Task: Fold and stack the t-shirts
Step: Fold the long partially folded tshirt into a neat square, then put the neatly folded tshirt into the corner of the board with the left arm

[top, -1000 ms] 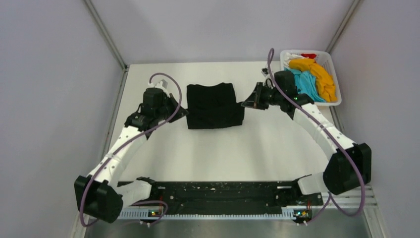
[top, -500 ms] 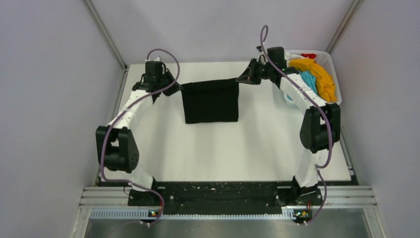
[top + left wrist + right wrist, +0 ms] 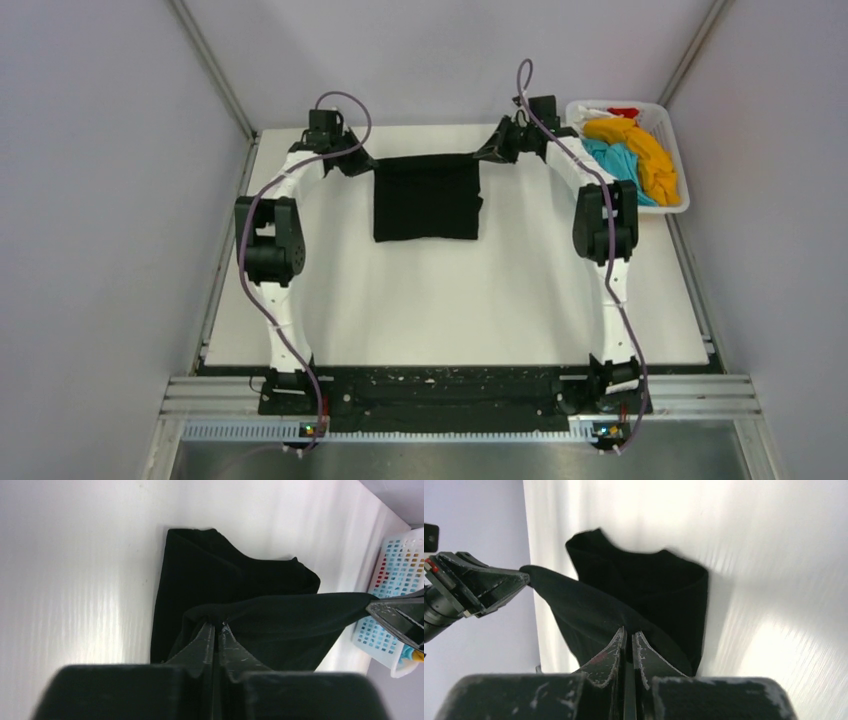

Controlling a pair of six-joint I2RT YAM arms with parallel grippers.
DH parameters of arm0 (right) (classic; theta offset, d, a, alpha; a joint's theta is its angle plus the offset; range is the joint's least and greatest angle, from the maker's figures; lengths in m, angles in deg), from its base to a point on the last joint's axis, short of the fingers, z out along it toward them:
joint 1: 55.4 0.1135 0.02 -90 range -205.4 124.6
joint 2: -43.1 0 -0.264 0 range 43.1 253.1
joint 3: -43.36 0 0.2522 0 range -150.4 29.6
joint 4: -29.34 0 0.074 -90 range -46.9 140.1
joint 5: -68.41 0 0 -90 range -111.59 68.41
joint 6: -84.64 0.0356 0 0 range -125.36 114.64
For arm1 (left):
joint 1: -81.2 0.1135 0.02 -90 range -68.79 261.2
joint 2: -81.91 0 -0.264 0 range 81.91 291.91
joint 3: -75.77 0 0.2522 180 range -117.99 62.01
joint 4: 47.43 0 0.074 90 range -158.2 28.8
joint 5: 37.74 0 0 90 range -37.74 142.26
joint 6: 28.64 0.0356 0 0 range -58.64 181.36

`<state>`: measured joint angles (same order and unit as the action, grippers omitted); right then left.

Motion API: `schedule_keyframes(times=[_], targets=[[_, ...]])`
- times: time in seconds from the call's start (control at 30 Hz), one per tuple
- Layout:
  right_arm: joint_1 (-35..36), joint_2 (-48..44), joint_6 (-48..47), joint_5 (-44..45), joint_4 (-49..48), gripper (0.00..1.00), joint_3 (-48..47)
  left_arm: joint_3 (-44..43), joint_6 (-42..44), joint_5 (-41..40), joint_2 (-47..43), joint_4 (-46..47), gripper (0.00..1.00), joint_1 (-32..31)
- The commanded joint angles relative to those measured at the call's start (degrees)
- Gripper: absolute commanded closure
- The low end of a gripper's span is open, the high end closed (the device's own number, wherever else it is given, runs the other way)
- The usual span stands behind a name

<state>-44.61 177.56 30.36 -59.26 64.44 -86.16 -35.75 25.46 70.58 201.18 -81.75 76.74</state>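
The left arm rises from its base at the near edge, bends at an elbow held high over the left side of the table (image 3: pixel 450 300), and stretches forward to the far edge with its wrist turned inward. The left pincer (image 3: pixel 362 166) is clenched on one far corner of the black t-shirt (image 3: pixel 427 200). The shirt's far edge is pulled taut and raised between the two arms, while the folded rest drapes down and lies on the table at far centre. The right pincer (image 3: pixel 487 154) is clamped on the opposite corner, its arm mirroring the left: elbow up, forearm reaching forward, wrist turned inward. At the far right corner a white basket (image 3: pixel 662 209) holds the orange t-shirt (image 3: pixel 645 155) and sky-blue t-shirt (image 3: pixel 610 162). White and red cloth seems to be bunched at its far end, too small to read.
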Motion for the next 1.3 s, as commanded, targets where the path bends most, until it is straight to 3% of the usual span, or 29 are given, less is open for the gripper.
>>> schedule_keyframes(times=[0.0,0.03,0.07,0.2,0.23,0.5,0.57,0.7,0.9,1.17,1.27], targets=[[-2.0,7.0,-0.1,-0.4,-0.6,0.9,-11.0,-7.5,-1.0,4.5,6.2,3.8,0.82,1.7],[-2.1,8.8,-0.2,-0.2,-0.5,0.84,-13.3,-9.2,-1.2,4.5,7.4,3.7,0.76,1.7],[-2.2,10.3,0.2,-0.3,-0.3,0.71,-15.5,-10.9,-1.1,4.3,8.4,3.1,0.64,1.7],[-2.5,11.5,0.5,-0.9,0.3,0.06,-19.2,-14.8,-0.5,3.6,8.9,0.1,0.08,1.8],[-2.4,10.1,0.2,-0.8,0.2,0.02,-18.2,-14.1,-0.4,3.6,8.0,0.1,0.02,1.8],[-1.4,-10.2,-7.7,5.4,-0.6,0.01,5.5,1.5,3.0,5.4,0.1,-0.7,0.01,1.3],[-0.8,-15.3,-9.4,6.7,-1.2,0.01,11.4,4.4,4.2,4.5,-1.0,-1.2,0.04,0.8],[-0.5,-23.9,-10.2,8.6,-4.0,0.01,23.4,6.3,5.5,3.4,-0.2,-3.1,0.21,0.0],[-0.4,-31.6,-10.8,10.0,-5.2,0.01,31.9,4.5,6.3,4.6,4.2,-6.0,0.43,-1.9],[-0.5,-37.0,-12.1,13.0,-5.0,0.01,36.6,-0.5,7.7,-4.5,8.7,-13.1,1.0,-2.9],[-0.5,-37.8,-13.0,13.8,-4.1,0.01,36.9,-3.8,10.2,-11.8,8.6,-16.6,1.0,-2.7]])
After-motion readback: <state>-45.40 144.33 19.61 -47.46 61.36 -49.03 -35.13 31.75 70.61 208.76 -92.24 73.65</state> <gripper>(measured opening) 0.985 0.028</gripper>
